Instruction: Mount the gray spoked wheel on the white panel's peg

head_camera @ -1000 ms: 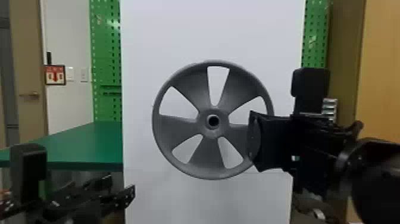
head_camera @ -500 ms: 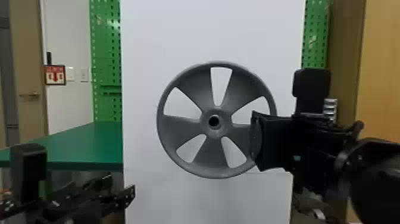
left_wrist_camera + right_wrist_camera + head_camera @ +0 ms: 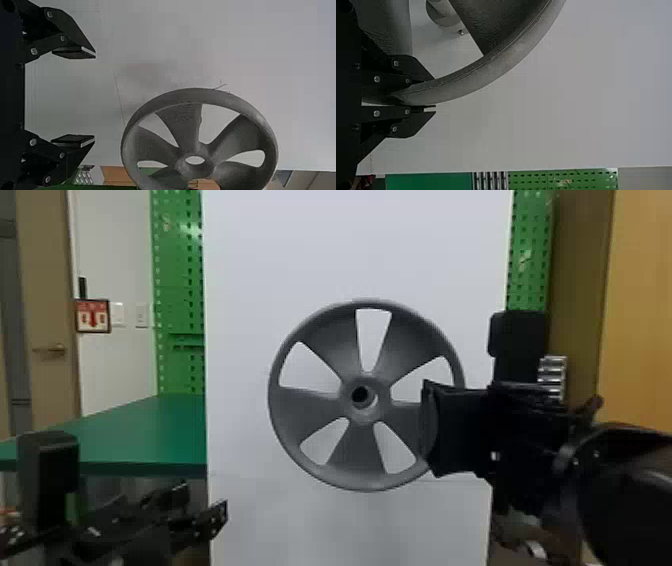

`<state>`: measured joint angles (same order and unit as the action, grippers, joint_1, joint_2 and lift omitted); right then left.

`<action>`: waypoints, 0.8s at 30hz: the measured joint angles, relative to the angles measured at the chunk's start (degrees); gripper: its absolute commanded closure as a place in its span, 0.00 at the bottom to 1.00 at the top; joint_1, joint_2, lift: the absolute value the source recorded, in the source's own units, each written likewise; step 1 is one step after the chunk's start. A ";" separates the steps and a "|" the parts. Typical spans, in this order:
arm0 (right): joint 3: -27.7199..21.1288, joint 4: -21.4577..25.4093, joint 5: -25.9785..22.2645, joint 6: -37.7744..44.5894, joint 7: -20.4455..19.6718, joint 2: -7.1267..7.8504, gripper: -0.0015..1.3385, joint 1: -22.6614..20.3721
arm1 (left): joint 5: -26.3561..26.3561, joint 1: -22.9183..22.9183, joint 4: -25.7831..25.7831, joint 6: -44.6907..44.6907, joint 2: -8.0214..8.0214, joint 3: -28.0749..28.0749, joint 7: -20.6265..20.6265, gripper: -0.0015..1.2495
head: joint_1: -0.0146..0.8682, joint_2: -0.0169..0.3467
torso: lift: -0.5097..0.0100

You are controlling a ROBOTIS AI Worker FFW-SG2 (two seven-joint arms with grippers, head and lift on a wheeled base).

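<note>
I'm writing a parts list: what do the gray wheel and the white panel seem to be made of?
The wheel looks like matte plastic, possibly 3D-printed, as fine lines run across its spokes. The white panel looks smooth and dull, perhaps painted board or plastic; its plain, even face leaves that open.

In the head view, the right gripper hides the gray spoked wheel's rim between three and four o'clock, and the hub's bore is too dark inside to read. The right arm is cut off around four, the left arm around eight. Both wrist views crop the wheel; in the right one, a cut-off round post may be the peg.
</note>
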<state>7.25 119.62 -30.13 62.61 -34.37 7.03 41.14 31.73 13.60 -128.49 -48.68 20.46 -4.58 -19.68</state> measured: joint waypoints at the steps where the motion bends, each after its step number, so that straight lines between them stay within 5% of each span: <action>1: -0.01 -0.14 0.00 -0.05 0.00 0.00 0.87 0.03 | 0.00 0.02 0.00 0.00 0.00 0.01 0.00 0.40 | 0.15 0.03 | 0.09; 24: 0.61 -3.62 0.24 -2.15 0.00 -0.56 0.87 0.81 | -0.25 0.25 0.09 0.00 -0.03 0.40 0.00 0.40 | 0.15 0.03 | 0.09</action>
<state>7.86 116.00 -29.89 60.46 -34.37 6.47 41.95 31.48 13.85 -128.41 -48.69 20.43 -4.18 -19.68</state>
